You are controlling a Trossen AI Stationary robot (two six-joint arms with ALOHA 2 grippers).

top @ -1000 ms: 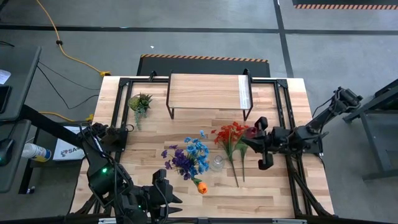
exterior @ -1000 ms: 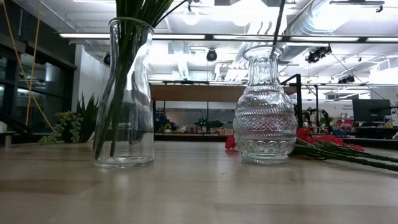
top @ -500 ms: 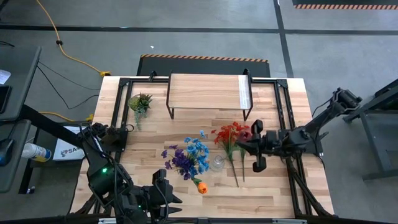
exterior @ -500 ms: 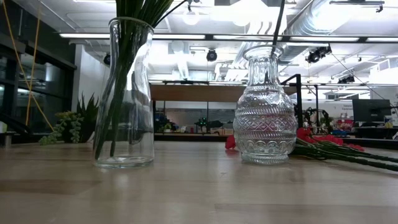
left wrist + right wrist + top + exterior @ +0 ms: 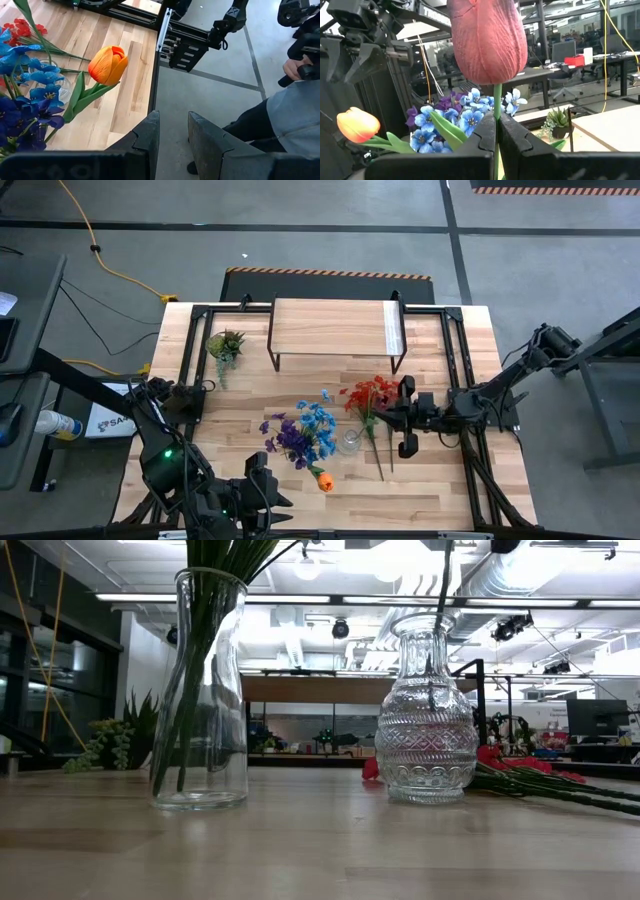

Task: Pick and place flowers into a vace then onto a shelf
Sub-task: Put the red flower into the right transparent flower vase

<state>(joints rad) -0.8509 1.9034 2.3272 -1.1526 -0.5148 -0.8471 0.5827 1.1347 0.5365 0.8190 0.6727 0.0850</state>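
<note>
A plain glass vase (image 5: 200, 690) holds blue and purple flowers (image 5: 300, 435) and an orange tulip (image 5: 107, 64). Beside it stands a patterned glass vase (image 5: 427, 710). My right gripper (image 5: 388, 418), just right of that vase, is shut on a dark maroon tulip (image 5: 487, 40). Several red flowers (image 5: 368, 402) lie flat on the table under it. The low wooden shelf (image 5: 335, 330) stands at the far edge. My left gripper (image 5: 173, 132) waits at the near edge, open, with nothing between its fingers. My right gripper pinches the tulip's green stem (image 5: 496, 107) between its two fingers, a little below the flower head. The fingers come about level from the table's right side and lie across the stem. The head stands upright above them; the stem (image 5: 440, 590) slants down into the patterned vase's mouth.
A small green potted plant (image 5: 225, 345) sits at the far left of the table. Black frame rails (image 5: 455, 350) run along the table's sides. A seated person (image 5: 295, 115) shows beyond the table's near edge.
My right gripper has gone toward the table's left edge and a little down, still shut on the tulip. The tulip's stem has come closer over the patterned vase and now reaches down inside it.
</note>
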